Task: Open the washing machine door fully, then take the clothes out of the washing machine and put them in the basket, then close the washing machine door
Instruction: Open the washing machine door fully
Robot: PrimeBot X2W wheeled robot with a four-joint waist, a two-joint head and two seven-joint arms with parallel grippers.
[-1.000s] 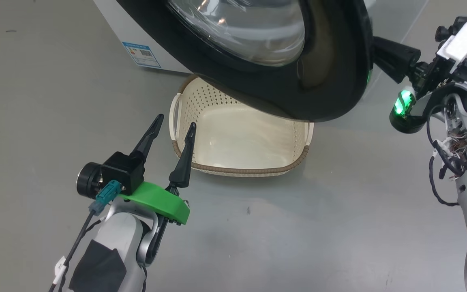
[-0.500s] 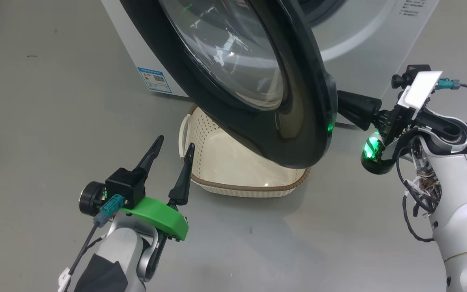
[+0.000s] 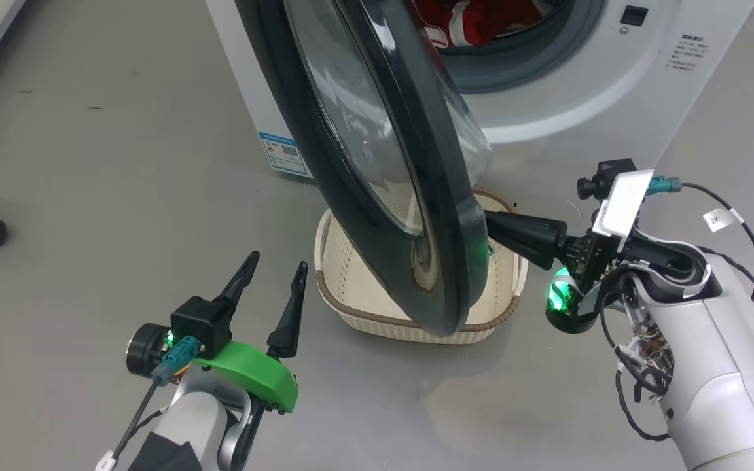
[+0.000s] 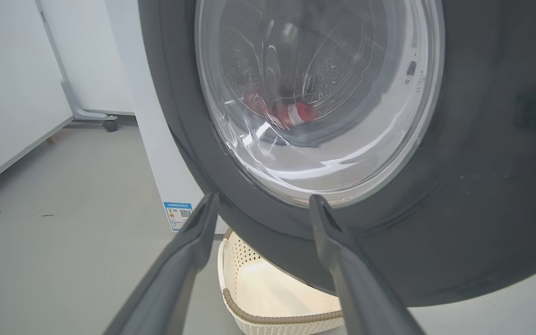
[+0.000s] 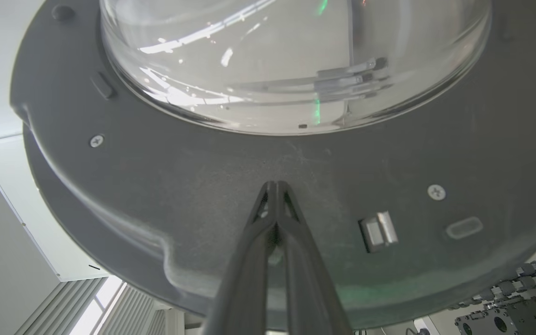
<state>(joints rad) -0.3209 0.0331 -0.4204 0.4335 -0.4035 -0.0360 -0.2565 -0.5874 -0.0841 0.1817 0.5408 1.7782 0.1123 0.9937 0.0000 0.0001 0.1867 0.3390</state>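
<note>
Black rim and clear glass make up the door, which stands partly swung out from the washer, nearly edge-on in the head view. The right gripper has its two fingers pressed together with nothing between them. Their tips meet the door's grey inner face just under the glass bowl, and they seem to touch it. In the right wrist view a small metal latch sits just to the right of the tips, and a screw lies a little further that way.

The left gripper hangs on the door's outer side with its fingers spread wide and empty, clear of the door. Seen from its wrist, the black rim and the lower edge of the glass rise straight ahead of the tips.

The basket sits on the grey floor under the door's lower edge, ahead of the left gripper and just right of its fingertips, below and beside the right gripper. No clothes show in the part of it that can be seen.

The clothes lie red and white in the drum, beyond the right gripper and past the door; through the glass they also show ahead of the left gripper. A blue label marks the washer's lower corner, beyond the left gripper's tips.
</note>
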